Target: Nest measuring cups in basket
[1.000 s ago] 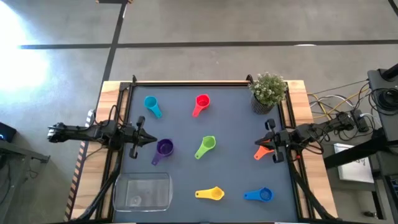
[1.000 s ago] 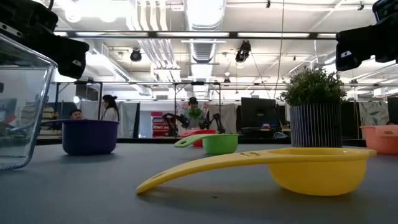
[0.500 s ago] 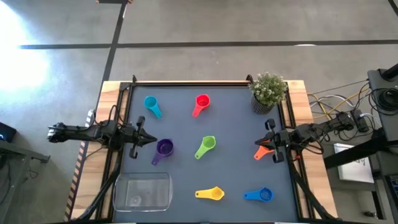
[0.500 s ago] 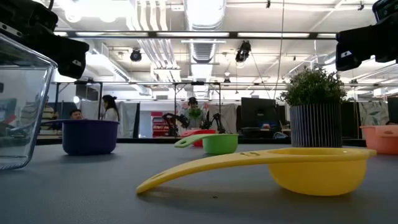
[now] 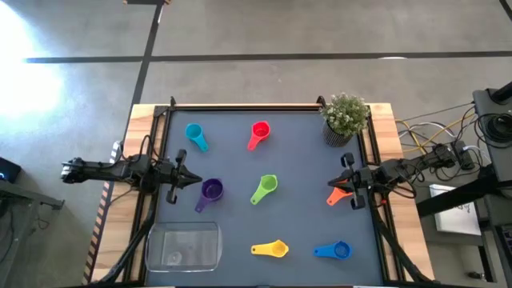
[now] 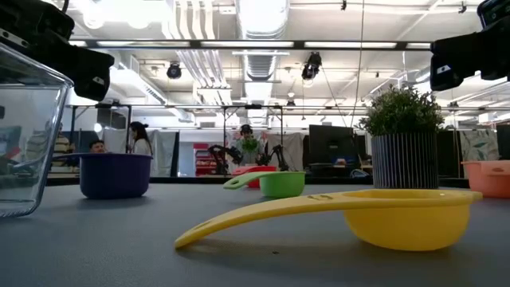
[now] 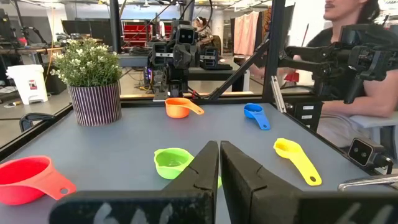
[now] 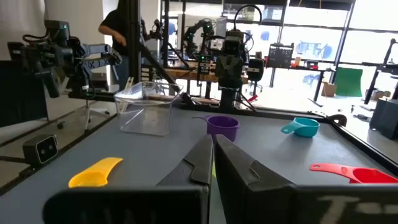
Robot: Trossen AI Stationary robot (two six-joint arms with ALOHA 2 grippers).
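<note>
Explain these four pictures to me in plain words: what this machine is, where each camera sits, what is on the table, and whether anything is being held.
It is a robot with two dark arms at a table. One camera looks straight down, one sits at table height, one rides on each wrist.

From above, the left tool waits beside the purple cup; the right tool waits by the orange cup. Both are shut and hold nothing.

Also scattered on the table: light blue, red, green, yellow and dark blue cups, a clear basket without any cup inside, and a potted plant.
</note>
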